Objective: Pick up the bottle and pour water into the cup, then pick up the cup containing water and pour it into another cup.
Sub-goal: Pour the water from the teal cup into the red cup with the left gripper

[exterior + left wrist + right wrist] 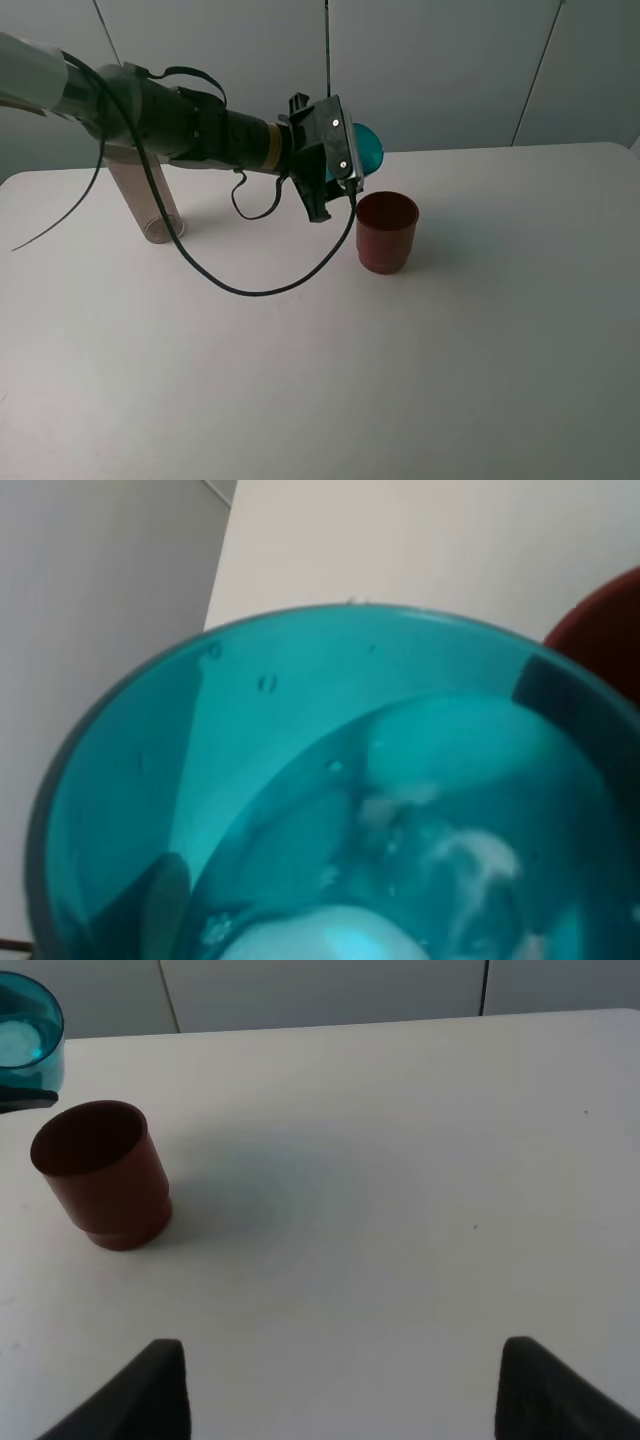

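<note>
1. White table (pixel 320 400) is stretching bare across the foreground under flat indoor light.
2. Right gripper (pixel 345 1390), visible only from its own wrist camera, is hovering over the table well apart from both cups. Its two dark fingertips (pixel 160 1390) are standing wide, with nothing but tabletop between them.
3. Dark red cup (pixel 387 232) is standing upright on the table near its middle, mouth up.
4. Left gripper (pixel 350 160) is gripping the teal cup (pixel 368 150) by its sides and holding it off the table, just behind and above the red cup's rim. Water is showing inside the teal cup in the left wrist view.
5. Black cable (pixel 250 290) is hanging from the left arm (pixel 180 115) in a loop that is sagging down toward the table.
6. Clear bottle (pixel 140 195) is standing on the table at the left, behind the left arm and well apart from both cups, with its top hidden by the arm.
7. Pale grey wall panels (pixel 450 70) are closing off the background.
</note>
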Robot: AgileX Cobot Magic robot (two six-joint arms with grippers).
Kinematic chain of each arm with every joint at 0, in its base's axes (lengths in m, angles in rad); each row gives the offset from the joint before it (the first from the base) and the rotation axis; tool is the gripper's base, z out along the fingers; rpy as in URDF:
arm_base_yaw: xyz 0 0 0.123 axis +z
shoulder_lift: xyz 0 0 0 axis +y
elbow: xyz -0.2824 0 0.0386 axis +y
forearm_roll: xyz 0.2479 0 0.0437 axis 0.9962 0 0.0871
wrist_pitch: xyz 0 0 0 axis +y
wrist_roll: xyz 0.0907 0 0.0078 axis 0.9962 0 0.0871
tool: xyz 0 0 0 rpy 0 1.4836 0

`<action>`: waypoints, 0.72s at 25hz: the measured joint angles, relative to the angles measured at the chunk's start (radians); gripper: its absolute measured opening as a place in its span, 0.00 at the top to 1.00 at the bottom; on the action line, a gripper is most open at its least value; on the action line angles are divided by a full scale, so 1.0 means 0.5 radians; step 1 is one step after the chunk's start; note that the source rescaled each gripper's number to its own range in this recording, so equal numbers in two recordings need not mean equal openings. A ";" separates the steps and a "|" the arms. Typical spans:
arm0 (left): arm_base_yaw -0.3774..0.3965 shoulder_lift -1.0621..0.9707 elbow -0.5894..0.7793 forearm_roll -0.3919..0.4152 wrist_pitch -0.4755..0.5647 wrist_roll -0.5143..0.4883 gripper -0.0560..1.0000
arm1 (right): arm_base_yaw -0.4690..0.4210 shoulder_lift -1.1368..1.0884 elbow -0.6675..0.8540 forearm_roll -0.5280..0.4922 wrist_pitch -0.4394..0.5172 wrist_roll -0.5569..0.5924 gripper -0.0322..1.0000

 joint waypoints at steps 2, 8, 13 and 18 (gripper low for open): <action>-0.014 0.000 0.000 0.014 0.053 0.040 0.79 | 0.000 0.000 0.000 0.000 0.000 0.000 0.97; -0.059 0.000 -0.003 0.037 0.139 0.235 0.79 | 0.000 0.000 0.000 0.000 0.000 0.000 0.97; -0.075 0.000 -0.003 0.040 0.186 0.326 0.79 | 0.000 0.000 0.000 0.000 0.000 0.000 0.97; -0.084 0.000 -0.008 0.046 0.281 0.431 0.79 | 0.000 0.000 0.000 0.000 0.000 0.013 0.97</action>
